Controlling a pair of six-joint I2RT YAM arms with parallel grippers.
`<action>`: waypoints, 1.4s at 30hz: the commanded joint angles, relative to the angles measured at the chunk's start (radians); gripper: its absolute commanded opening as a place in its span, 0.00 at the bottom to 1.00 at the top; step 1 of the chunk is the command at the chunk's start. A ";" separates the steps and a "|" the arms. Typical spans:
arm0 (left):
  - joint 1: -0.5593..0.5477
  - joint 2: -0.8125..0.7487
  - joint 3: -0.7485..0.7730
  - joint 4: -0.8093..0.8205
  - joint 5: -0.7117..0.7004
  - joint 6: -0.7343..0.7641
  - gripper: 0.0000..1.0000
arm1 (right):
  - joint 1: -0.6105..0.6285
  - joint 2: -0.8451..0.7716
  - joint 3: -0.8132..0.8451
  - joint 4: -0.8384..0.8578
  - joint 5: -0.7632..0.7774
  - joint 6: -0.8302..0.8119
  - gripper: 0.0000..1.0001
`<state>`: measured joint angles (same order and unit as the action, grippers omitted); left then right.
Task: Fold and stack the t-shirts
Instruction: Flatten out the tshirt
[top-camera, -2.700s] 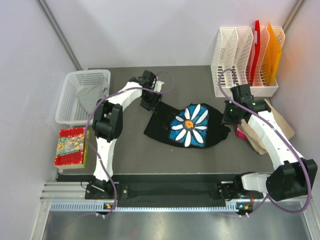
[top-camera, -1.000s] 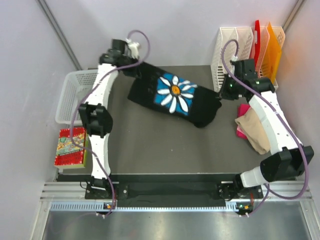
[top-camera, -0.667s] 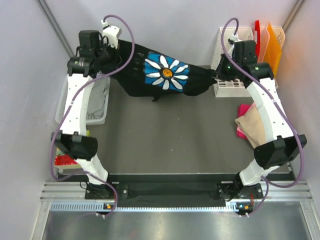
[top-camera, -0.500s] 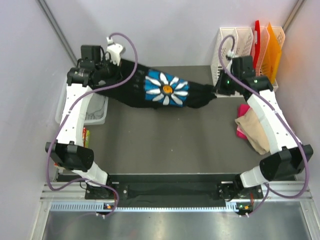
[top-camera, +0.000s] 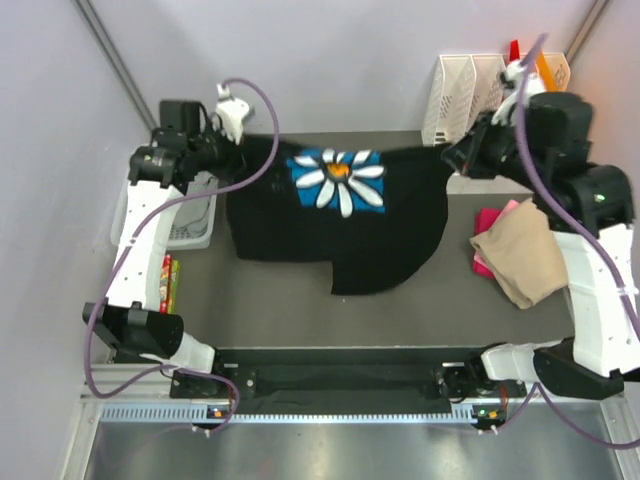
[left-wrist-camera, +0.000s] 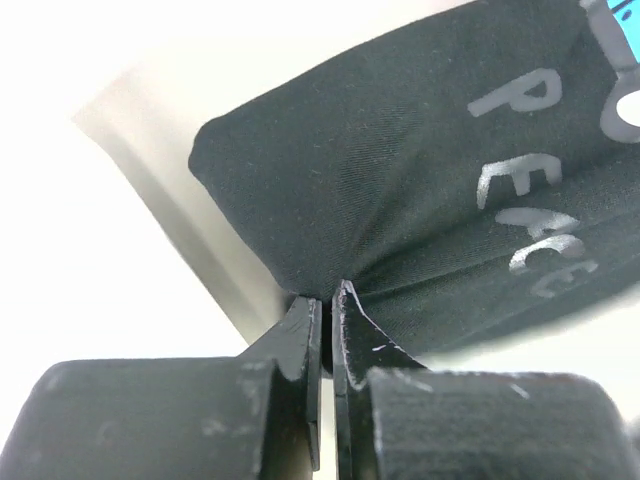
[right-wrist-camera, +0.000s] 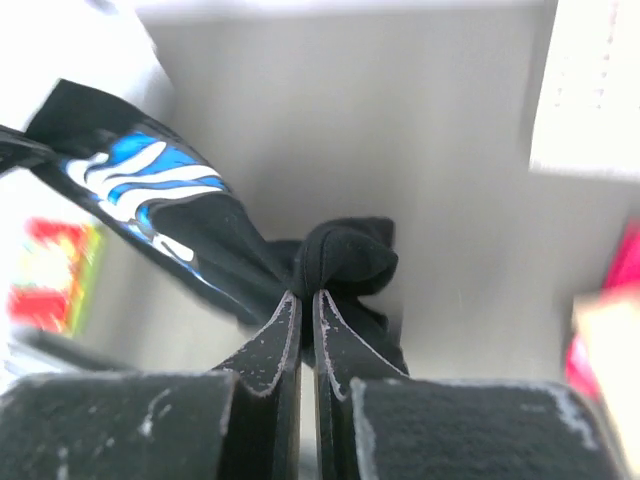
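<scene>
A large black t-shirt (top-camera: 340, 235) with a white-blue daisy print (top-camera: 340, 180) hangs spread between both arms above the dark table. My left gripper (top-camera: 232, 155) is shut on its upper left corner. In the left wrist view the left gripper (left-wrist-camera: 328, 300) pinches black cloth (left-wrist-camera: 400, 200) with grey lettering. My right gripper (top-camera: 452, 158) is shut on the upper right corner. In the right wrist view the right gripper (right-wrist-camera: 307, 298) clamps a bunched black fold (right-wrist-camera: 345, 255). A tan t-shirt (top-camera: 520, 255) lies on a pink one (top-camera: 487, 220) at the right.
A white mesh basket (top-camera: 188, 228) stands at the left, mostly behind my left arm. The red patterned packet (top-camera: 168, 285) lies in front of it. A white file rack (top-camera: 465, 85) with red and orange folders (top-camera: 545, 60) stands at the back right.
Both arms lifted the black t-shirt off the table and drew apart. The shirt went from a bunched strip to a wide hanging sheet. My right arm rose toward the camera.
</scene>
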<state>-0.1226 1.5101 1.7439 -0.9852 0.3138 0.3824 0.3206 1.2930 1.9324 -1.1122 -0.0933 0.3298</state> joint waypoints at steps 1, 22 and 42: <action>0.035 -0.065 0.161 0.239 -0.213 0.012 0.00 | -0.015 -0.021 0.180 0.037 0.223 -0.066 0.00; 0.032 0.460 0.521 0.257 -0.272 -0.050 0.00 | -0.086 0.380 0.276 0.262 0.250 -0.054 0.00; -0.094 -0.060 -0.381 0.117 -0.112 0.087 0.00 | -0.054 -0.212 -0.659 0.082 0.072 -0.005 0.06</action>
<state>-0.2264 1.5513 1.5181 -0.6842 0.1661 0.4038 0.2749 1.2568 1.5509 -0.9028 0.0067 0.3031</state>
